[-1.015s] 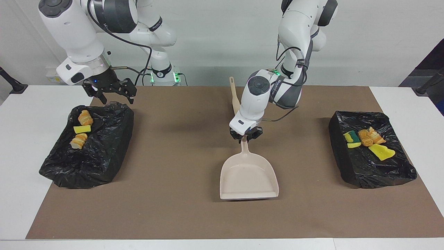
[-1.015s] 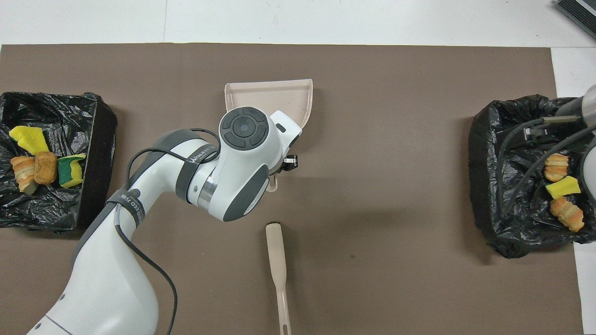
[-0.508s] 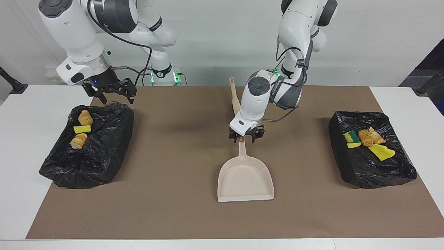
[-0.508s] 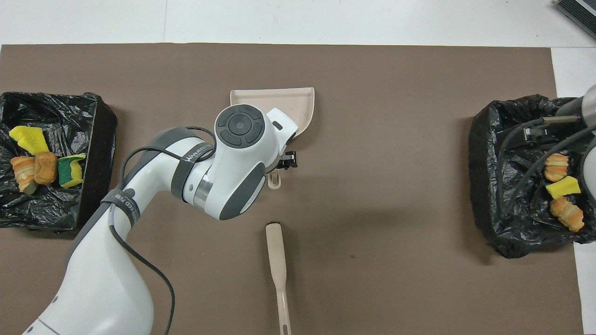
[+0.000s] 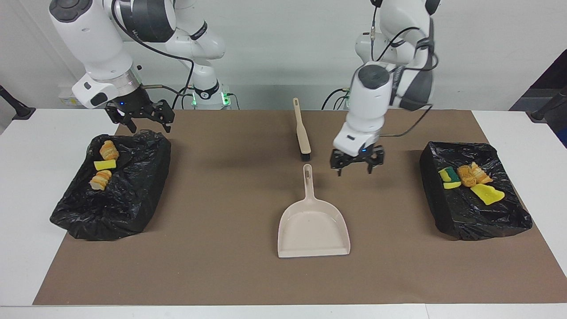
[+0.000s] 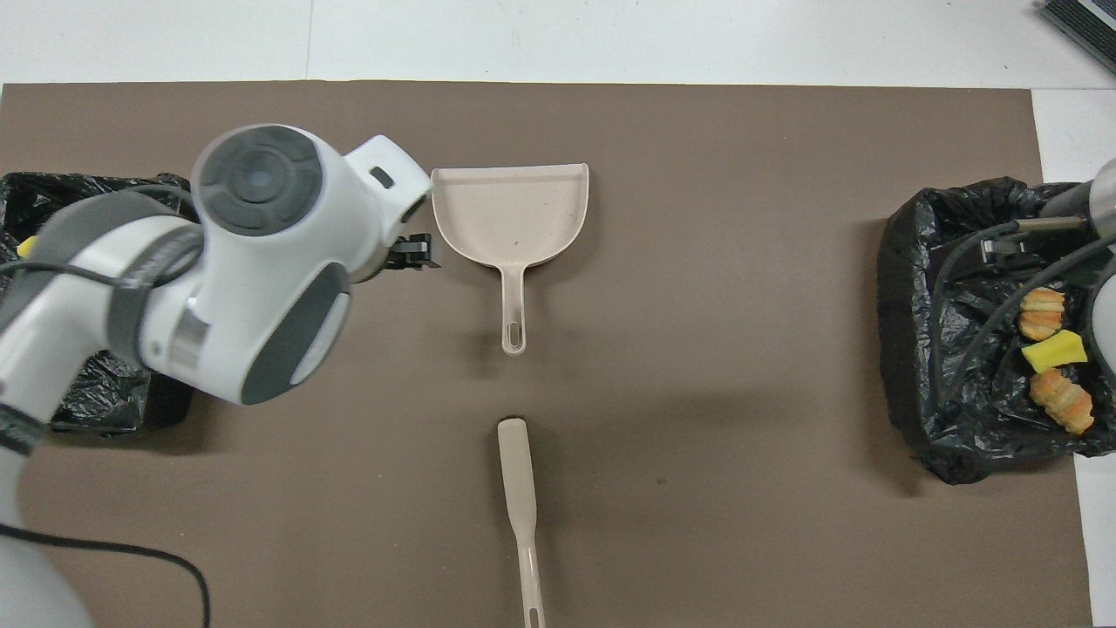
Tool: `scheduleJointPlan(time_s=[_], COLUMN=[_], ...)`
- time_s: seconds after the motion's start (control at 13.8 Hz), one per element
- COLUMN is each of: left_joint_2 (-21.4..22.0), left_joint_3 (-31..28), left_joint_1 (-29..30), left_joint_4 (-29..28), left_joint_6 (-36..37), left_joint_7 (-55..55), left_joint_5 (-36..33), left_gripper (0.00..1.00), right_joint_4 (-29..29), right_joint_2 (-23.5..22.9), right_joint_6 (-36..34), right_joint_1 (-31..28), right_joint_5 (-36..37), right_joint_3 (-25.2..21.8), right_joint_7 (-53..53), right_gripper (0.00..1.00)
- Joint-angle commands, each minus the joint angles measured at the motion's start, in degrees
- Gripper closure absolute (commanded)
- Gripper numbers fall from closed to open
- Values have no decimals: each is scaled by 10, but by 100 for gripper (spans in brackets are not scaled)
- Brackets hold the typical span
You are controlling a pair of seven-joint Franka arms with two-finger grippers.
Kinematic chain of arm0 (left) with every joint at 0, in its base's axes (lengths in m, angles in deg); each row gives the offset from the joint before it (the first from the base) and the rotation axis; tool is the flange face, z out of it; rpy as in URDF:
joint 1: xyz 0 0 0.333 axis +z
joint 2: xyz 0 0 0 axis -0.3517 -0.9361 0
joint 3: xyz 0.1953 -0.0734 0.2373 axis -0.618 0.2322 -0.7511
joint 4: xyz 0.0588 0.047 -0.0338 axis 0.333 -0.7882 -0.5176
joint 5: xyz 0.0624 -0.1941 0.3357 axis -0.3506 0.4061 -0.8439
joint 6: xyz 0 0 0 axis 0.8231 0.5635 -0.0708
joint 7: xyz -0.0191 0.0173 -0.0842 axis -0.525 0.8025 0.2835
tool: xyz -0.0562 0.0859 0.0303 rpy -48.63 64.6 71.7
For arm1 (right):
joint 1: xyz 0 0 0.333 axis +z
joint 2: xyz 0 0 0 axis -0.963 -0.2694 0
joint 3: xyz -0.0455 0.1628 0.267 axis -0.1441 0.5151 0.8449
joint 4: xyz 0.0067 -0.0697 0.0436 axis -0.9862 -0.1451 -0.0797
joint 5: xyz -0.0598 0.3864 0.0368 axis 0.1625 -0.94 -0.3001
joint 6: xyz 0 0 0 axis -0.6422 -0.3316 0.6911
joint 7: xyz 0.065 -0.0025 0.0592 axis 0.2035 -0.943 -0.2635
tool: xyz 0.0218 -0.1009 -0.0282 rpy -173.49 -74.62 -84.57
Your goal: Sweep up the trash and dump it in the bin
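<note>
Brown matting (image 5: 221, 266) covers the middle of the white table (image 5: 26, 221), and one black-lined bin stands at each end of it. All the trash that can be seen already lies inside them: three pieces (image 5: 104, 165) in the bin at the right arm's end (image 5: 113, 208), and four pieces (image 5: 469, 179) in the bin at the left arm's end (image 5: 478, 217). No scrap shows on the mat itself.

These scraps — sponge, bread and pastry — look light and soft, so they would probably slide easily before a brush, and a firm pinch would likely crush or crumble them.

The dustpan (image 5: 313, 226) lies flat and empty at the middle of the mat, its handle toward the robots. It seems stiff and light; the thin handle is the natural place to take hold. The brush (image 5: 302, 133) lies nearer to the robots, just apart from the handle's tip.

The left gripper (image 5: 355, 166) hangs over bare mat beside the dustpan handle, its jaws spread and holding nothing. The right gripper (image 5: 144, 117) waits over its bin's edge, jaws also released.

Open mat surrounds both tools — wide room for moving; only the two bins limit the ends.
</note>
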Motion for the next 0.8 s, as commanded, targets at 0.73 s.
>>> scheduleJointPlan(time_s=[0.73], left_joint_2=[86], left_joint_3=[-9], left_joint_1=[195], left_joint_4=[138], left_joint_6=[163], left_joint_7=[294], left_joint_5=[26], left_gripper=[0], right_joint_4=[-14], right_joint_2=[13], right_joint_6=[3], right_joint_1=[-7], right_joint_5=[-13], right_joint_3=[3], right_joint_7=[2], right_gripper=[0])
